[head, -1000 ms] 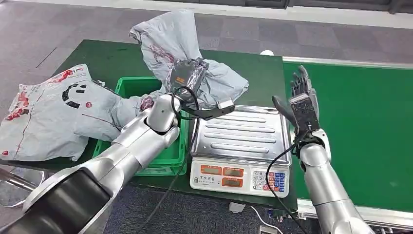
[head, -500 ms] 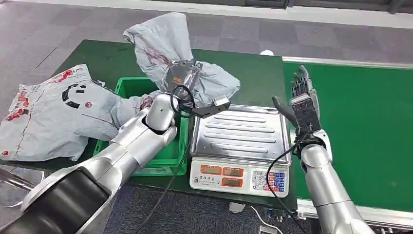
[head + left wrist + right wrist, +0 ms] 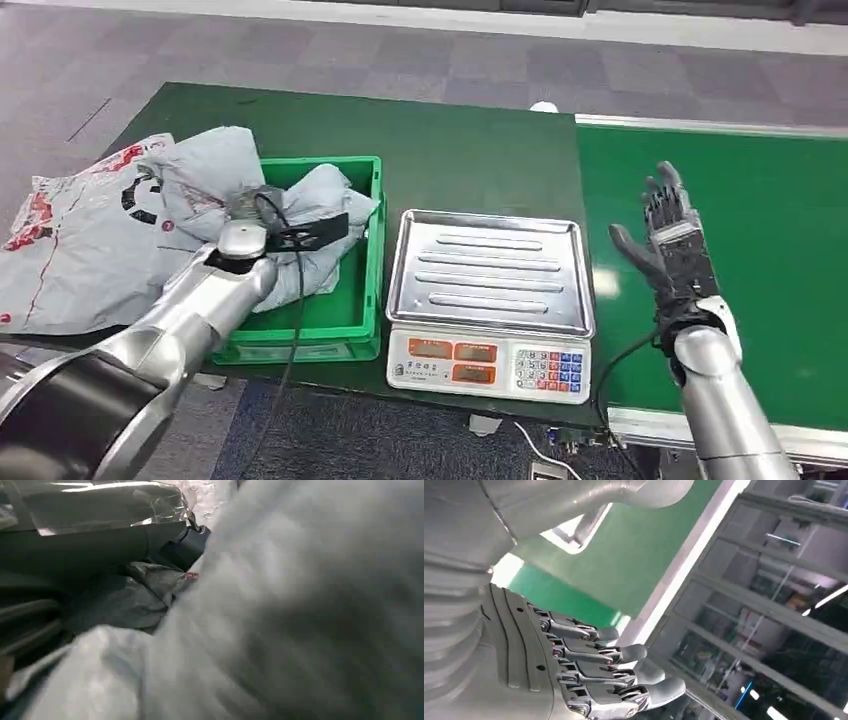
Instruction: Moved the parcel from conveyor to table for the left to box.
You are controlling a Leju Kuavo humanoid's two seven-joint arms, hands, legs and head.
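Parcel (image 3: 300, 225) lowered into green crate (image 3: 365, 300), left hand (image 3: 262, 200) apparently gripping; right hand (image 3: 672, 235) spread.

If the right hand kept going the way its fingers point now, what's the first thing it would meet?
Nothing, as far as I can see: the right hand is open, fingers pointing up and away over the bare green conveyor belt. Depth is unclear.

The parcel (image 3: 215, 190) was soft, crinkly grey plastic. The box (image 3: 362, 262) was green plastic. The scale's tray (image 3: 488, 271) was shiny metal.
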